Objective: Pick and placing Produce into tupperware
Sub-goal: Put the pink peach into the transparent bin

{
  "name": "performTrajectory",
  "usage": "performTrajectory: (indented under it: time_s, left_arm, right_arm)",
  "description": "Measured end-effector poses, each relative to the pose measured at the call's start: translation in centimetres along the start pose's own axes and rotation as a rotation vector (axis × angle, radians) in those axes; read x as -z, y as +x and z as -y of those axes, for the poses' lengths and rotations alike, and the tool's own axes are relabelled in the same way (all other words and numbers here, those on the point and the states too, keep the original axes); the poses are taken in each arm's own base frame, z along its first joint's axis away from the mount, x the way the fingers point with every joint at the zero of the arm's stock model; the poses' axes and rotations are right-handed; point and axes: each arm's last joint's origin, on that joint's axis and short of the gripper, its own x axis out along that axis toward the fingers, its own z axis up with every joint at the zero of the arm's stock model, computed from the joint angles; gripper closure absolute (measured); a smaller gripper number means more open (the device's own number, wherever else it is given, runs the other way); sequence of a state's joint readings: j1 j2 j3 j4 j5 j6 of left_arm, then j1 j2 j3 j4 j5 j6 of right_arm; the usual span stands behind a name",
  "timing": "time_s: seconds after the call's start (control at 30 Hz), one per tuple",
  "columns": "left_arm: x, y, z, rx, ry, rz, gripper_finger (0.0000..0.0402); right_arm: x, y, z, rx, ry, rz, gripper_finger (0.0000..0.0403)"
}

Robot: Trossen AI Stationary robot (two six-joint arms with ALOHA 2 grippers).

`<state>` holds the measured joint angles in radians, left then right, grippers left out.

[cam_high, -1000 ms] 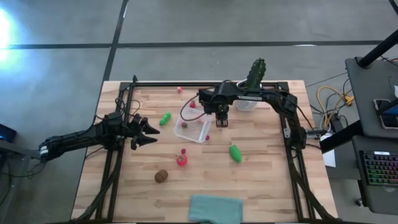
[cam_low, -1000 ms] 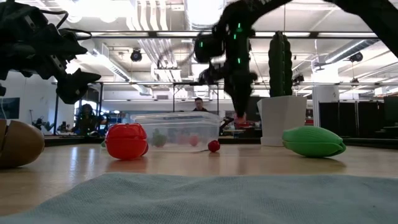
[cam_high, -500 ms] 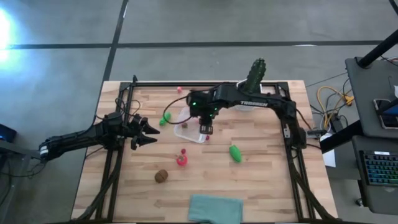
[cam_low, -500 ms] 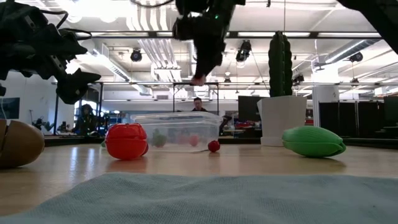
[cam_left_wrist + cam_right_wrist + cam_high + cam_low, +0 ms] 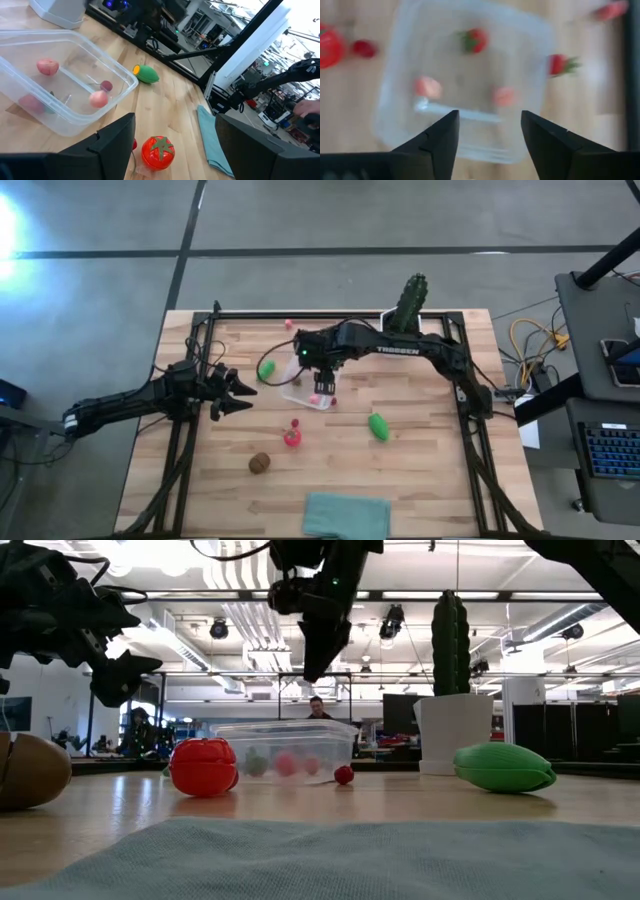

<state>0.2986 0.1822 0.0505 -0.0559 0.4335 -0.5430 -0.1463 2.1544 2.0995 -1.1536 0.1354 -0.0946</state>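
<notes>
The clear tupperware (image 5: 300, 388) sits mid-table with several small red and pink pieces inside (image 5: 99, 98) (image 5: 427, 86). My right gripper (image 5: 322, 387) (image 5: 312, 670) hangs open above it, pointing down, with nothing between its fingers (image 5: 489, 120). My left gripper (image 5: 243, 393) (image 5: 175, 125) waits open to the tupperware's left. On the table lie one green piece (image 5: 266, 369) by the tupperware's left side, another green piece (image 5: 378, 426), a red tomato (image 5: 291, 438), a brown kiwi (image 5: 260, 463), a tiny red piece (image 5: 343, 775) and a pink piece (image 5: 288, 324).
A tall green cactus (image 5: 408, 300) in a white pot (image 5: 455, 735) stands behind the tupperware toward the far right. A teal folded cloth (image 5: 345, 515) lies at the near edge. A strawberry (image 5: 560, 64) lies just outside the tupperware. Black frame rails run along the table's sides.
My right gripper has risen from the table at the tupperware's right side and moved left until it hangs over the tupperware. The pink piece that showed at its fingertips half a second ago now lies inside the tupperware.
</notes>
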Motion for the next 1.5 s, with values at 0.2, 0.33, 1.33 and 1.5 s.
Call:
performTrajectory:
  time_s: [0.2,0.33,1.33,1.5]
  left_arm:
    - [0.0,0.0,0.0,0.000,0.001,0.001,0.0141]
    - [0.0,0.0,0.0,0.001,0.001,0.002,0.0141]
    - [0.0,0.0,0.0,0.002,0.002,0.003,0.0141]
    - [0.0,0.0,0.0,0.003,0.003,0.005,0.0141]
  right_arm:
    - [0.0,-0.3,6.3,-0.164,0.500,0.048,0.0196]
    - [0.7,1.5,10.5,-0.238,0.785,0.035,0.0202]
    - [-2.4,0.0,9.8,-0.500,0.674,0.247,0.0202]
    - [-2.5,-6.3,6.1,-0.403,0.546,0.353,0.0202]
